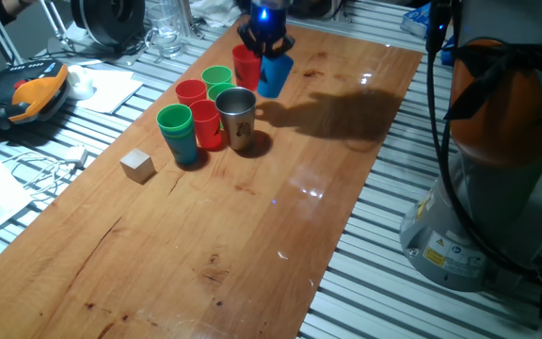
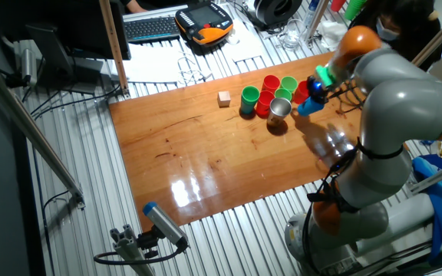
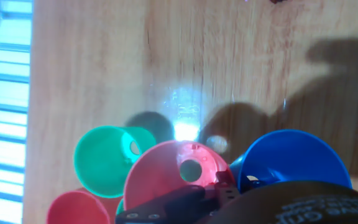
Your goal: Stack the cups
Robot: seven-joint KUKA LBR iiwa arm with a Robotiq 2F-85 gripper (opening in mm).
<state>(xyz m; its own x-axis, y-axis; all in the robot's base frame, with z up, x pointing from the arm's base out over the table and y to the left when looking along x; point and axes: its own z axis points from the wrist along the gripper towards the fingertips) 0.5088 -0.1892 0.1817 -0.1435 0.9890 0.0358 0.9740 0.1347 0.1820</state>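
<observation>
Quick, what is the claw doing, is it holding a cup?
Claw: it sits right at the rims of a blue cup and a red cup; nearly shut, holding the blue one; whether it holds the red one too cannot be told.

Clustered red, green, blue cups (image 1: 216,108) beside upright steel cup (image 1: 239,117).

cups (image 1: 210,113) are standing bunched together on the table (image 1: 252,245) | cube (image 1: 137,166) is sitting just beside them | gripper (image 1: 264,45) is hanging over the far cups
</observation>
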